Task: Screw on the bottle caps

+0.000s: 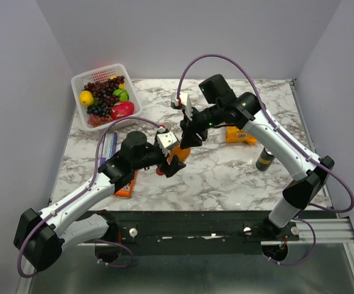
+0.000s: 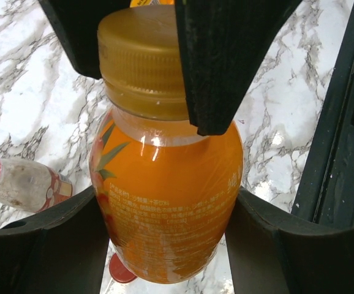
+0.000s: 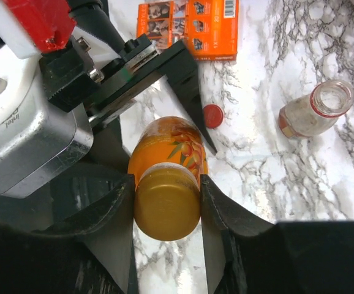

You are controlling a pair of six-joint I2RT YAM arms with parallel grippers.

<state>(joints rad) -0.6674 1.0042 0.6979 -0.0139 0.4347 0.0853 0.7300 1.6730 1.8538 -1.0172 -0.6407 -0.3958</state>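
The orange bottle (image 2: 165,202) with its gold cap (image 3: 166,202) on the neck hangs above the marble between both grippers. My right gripper (image 3: 166,184) is shut on the cap from above; both of its black fingers (image 2: 220,61) show in the left wrist view. My left gripper (image 2: 166,196) flanks the bottle's body, and its tips lie against the widest part. In the top view the two grippers meet at the table's middle, around the orange bottle (image 1: 178,153). The clear bottle (image 3: 315,110) stands upright, uncapped. The red cap (image 3: 212,115) lies loose on the marble below.
A white basket (image 1: 79,82) of fruit stands at the back left. An orange box (image 1: 239,136) lies under the right arm, with a black can (image 1: 264,159) near it. An orange packet (image 1: 125,187) lies by the left arm.
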